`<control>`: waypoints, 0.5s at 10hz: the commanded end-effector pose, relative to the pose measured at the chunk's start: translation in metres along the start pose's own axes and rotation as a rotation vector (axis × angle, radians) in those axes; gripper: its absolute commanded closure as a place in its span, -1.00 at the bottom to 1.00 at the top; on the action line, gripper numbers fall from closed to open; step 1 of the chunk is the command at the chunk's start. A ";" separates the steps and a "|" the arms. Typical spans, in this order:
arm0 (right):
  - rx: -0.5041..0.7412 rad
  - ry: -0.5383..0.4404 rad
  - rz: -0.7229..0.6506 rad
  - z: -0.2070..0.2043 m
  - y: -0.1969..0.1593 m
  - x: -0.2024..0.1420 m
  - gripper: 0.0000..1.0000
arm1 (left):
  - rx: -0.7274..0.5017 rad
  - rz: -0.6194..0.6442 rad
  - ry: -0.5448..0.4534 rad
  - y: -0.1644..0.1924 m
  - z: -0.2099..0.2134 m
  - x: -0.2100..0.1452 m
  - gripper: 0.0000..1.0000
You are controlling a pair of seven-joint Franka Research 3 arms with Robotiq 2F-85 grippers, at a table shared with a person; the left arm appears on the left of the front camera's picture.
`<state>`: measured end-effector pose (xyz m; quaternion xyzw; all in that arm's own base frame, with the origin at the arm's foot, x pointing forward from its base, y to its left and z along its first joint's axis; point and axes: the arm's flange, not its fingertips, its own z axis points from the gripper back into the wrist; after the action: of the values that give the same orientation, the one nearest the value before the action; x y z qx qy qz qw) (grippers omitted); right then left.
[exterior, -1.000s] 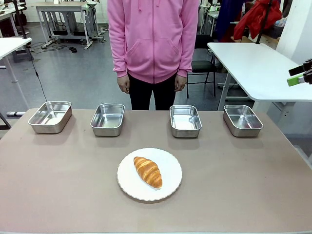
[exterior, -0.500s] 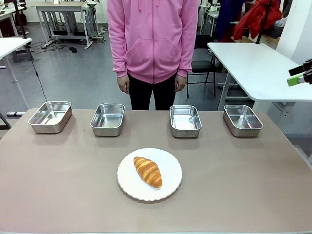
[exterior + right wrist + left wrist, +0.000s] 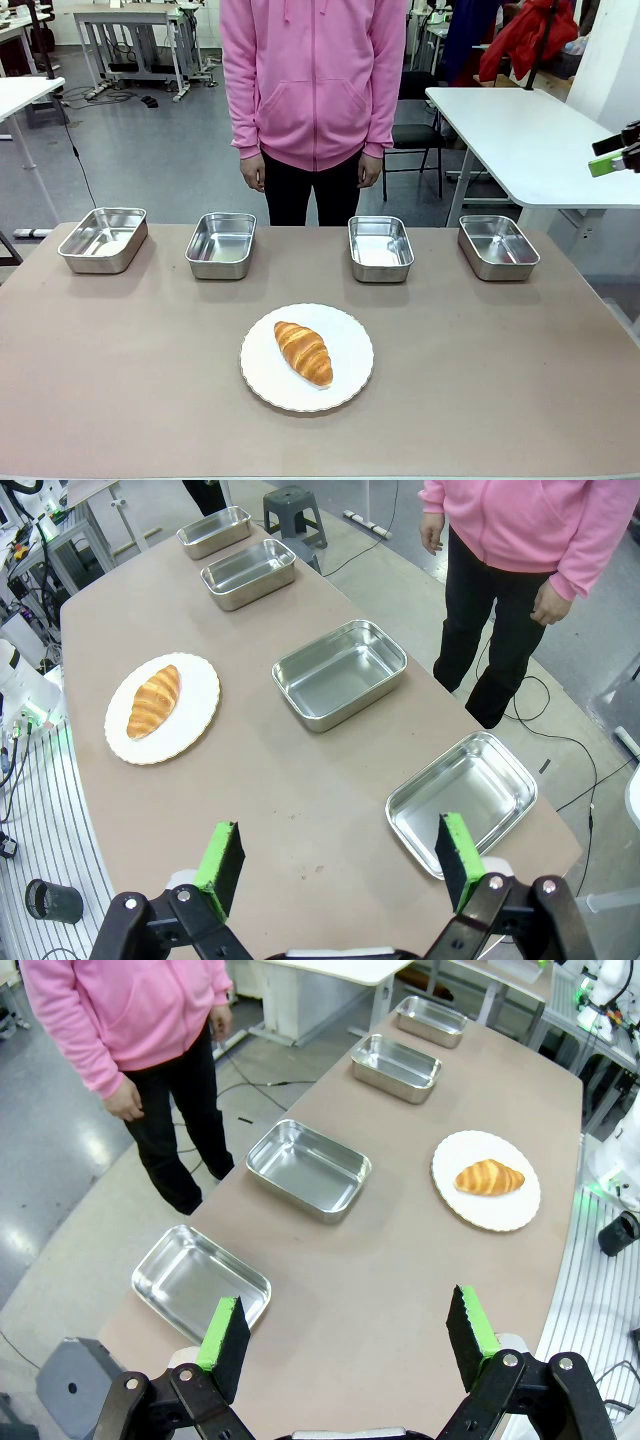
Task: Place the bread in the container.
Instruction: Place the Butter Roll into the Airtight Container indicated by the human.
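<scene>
The bread is a golden-brown croissant lying on a round white plate at the middle of the table's near half. Several empty steel pans stand in a row along the far edge; any of them could be the container, for example the one just right of centre. My left gripper hangs open and empty high over the table's left end, with the bread far ahead. My right gripper is open and empty high over the right end, far from the bread; one of its fingers shows at the front view's right edge.
A person in a pink hoodie stands at the far side of the table with both hands down. The other pans are empty. A white table stands behind on the right.
</scene>
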<state>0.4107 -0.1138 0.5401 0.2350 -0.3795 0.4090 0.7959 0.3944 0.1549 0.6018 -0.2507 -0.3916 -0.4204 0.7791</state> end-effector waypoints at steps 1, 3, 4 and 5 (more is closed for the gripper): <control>0.002 -0.005 0.005 0.000 0.001 0.002 -1.00 | 0.000 -0.001 -0.003 -0.001 0.001 0.000 -1.00; 0.002 -0.005 0.005 0.000 0.001 0.002 -1.00 | 0.000 -0.001 -0.003 -0.001 0.001 0.000 -1.00; 0.002 -0.005 0.005 0.000 0.001 0.002 -1.00 | 0.000 -0.001 -0.003 -0.001 0.001 0.000 -1.00; 0.002 -0.005 0.005 0.000 0.001 0.002 -1.00 | 0.000 -0.001 -0.003 -0.001 0.001 0.000 -1.00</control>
<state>0.4107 -0.1138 0.5401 0.2350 -0.3795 0.4090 0.7959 0.3944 0.1549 0.6018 -0.2507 -0.3916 -0.4204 0.7791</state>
